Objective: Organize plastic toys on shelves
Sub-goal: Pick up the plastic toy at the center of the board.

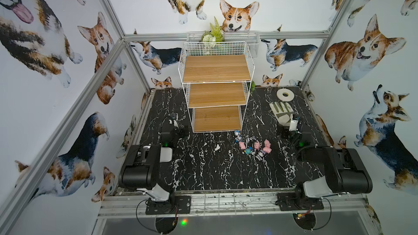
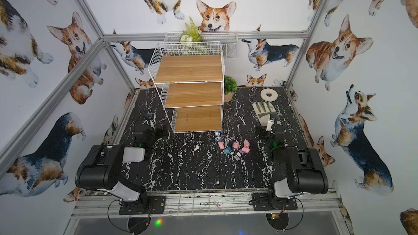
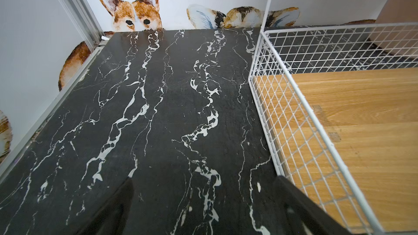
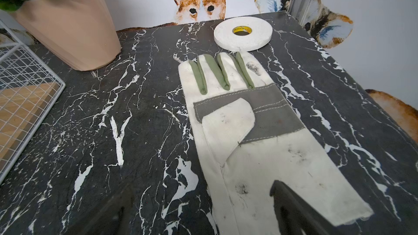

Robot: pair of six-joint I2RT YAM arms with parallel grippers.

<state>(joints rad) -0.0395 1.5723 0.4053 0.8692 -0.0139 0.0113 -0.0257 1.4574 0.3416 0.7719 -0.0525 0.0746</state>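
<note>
**Light, slick toys, tightly bunched**

You are facing plastic toys (image 1: 253, 145) clustered on the table (image 1: 203, 168), near the front of the bare shelves (image 1: 217, 94). They are probably handling as light, hard and slippery, so pinch each across its body. The left end effector (image 3: 203, 184) and right end effector (image 4: 201, 188) are both gaping wide, empty. Neither wrist view is showing the toys, and the cluster is blurring individual figures.

Work glove (image 4: 260, 154) lies beside tape roll (image 4: 255, 38), near a potted plant (image 4: 67, 25).

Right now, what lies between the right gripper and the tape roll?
The work glove, lying flat, fingers toward the tape roll, cuff beneath the right gripper; seen in the right wrist view.
</note>
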